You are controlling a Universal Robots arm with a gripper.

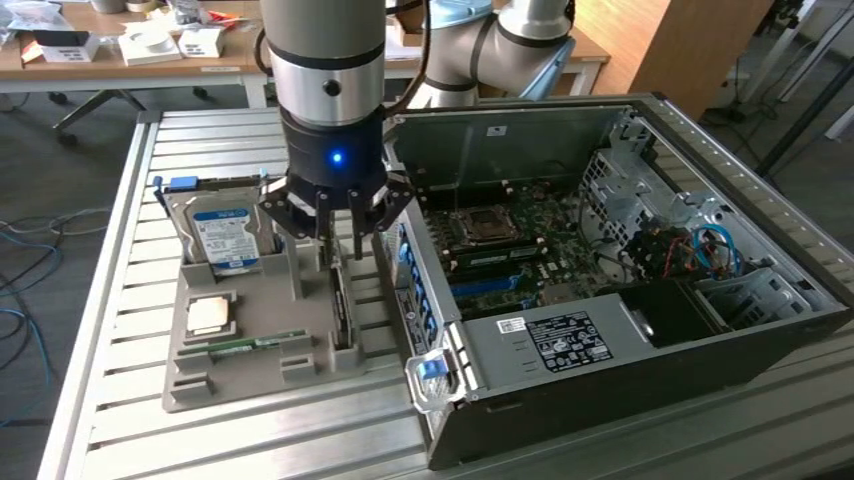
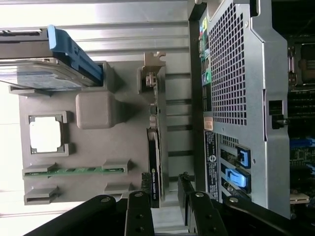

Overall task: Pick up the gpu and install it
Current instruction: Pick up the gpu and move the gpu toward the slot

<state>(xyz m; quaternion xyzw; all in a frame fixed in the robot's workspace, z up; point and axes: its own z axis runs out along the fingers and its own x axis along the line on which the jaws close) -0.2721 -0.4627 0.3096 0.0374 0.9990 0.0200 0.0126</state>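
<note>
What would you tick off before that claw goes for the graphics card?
1. Claw open: ok.
2. Graphics card standing on edge in the gray holder: ok.
3. Claw lined up over the card's end: ok, judging by the wrist view.
4. Card gripped: not ok, not yet held.
5. Computer case open on its side, circuit board exposed: ok.
6. Free slot for the card inside the case: cannot tell.

Exterior view looks obliquely down from farther off, wrist view straight down nearby; both show the tray (image 1: 238, 372) (image 2: 98, 152).
</note>
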